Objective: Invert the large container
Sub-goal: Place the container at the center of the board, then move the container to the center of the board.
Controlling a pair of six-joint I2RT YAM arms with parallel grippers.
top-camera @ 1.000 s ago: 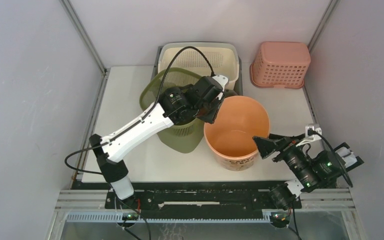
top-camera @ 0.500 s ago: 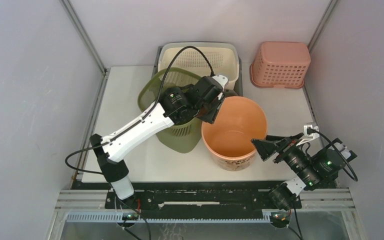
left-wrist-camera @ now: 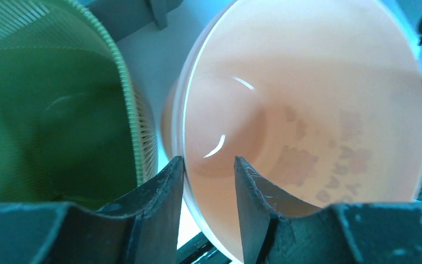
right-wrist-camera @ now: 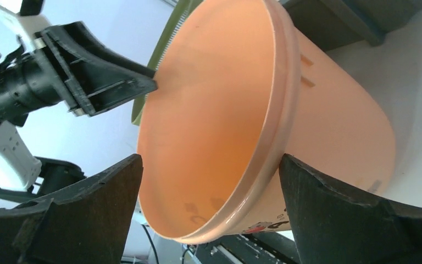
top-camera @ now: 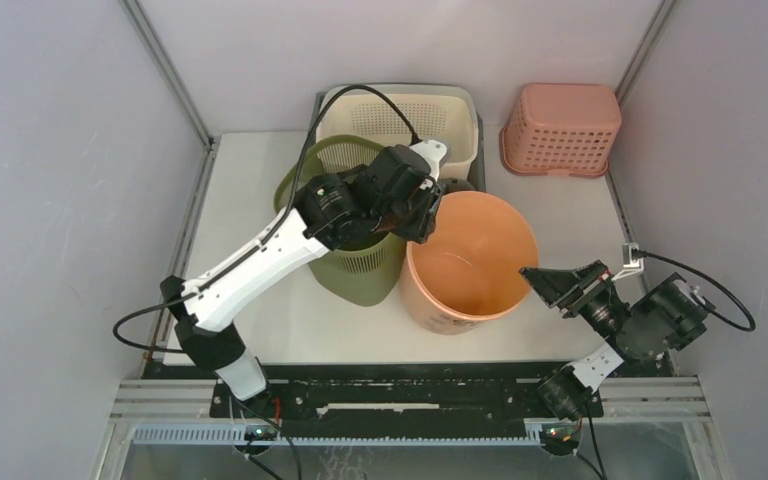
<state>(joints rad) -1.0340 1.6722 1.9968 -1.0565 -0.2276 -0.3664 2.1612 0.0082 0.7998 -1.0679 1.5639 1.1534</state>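
Observation:
The large container is an orange bucket [top-camera: 470, 265] with print on its side, standing tilted on the table with its mouth leaning towards the right. My left gripper [top-camera: 422, 222] straddles its far-left rim. In the left wrist view one finger [left-wrist-camera: 165, 187] lies against the rim's outside and the other is inside the bucket [left-wrist-camera: 307, 110], with a gap left, so the jaws are open. My right gripper [top-camera: 545, 283] is wide open around the near-right rim. In the right wrist view the bucket [right-wrist-camera: 214, 110] fills the space between the fingers of that gripper [right-wrist-camera: 210, 158].
A green slatted basket [top-camera: 360, 265] stands against the bucket's left side, under my left arm. A cream perforated basket [top-camera: 400, 115] sits on a grey bin at the back. A pink basket [top-camera: 562, 125] lies upside down at the back right.
The bucket has tipped further, its mouth now leaning right. My right arm has turned, its jaws widening to the full. My left gripper rose slightly and loosened.

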